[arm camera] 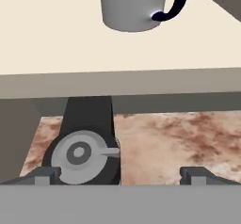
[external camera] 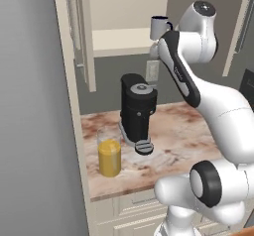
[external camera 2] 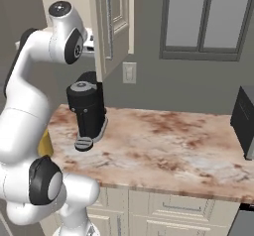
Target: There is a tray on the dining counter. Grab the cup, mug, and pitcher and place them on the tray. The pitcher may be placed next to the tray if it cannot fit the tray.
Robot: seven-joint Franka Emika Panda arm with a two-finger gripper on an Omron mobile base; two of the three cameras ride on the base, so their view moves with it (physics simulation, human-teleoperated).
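Left base view: mug [external camera: 158,28] on the cream cabinet shelf [external camera: 119,39], arm raised toward it, hand hidden behind the arm. Pitcher [external camera: 109,152] stands on the counter [external camera: 183,131] near its front edge, just left of the black coffee machine [external camera: 138,112].

Right base view: arm up at the open cabinet door [external camera 2: 111,22]; coffee machine below on the counter.

Hand view: gripper [arm camera: 120,175] spread wide, holding nothing. Mug on the shelf ahead, apart from the fingertips [arm camera: 44,173], handle to the right. Coffee machine top below.
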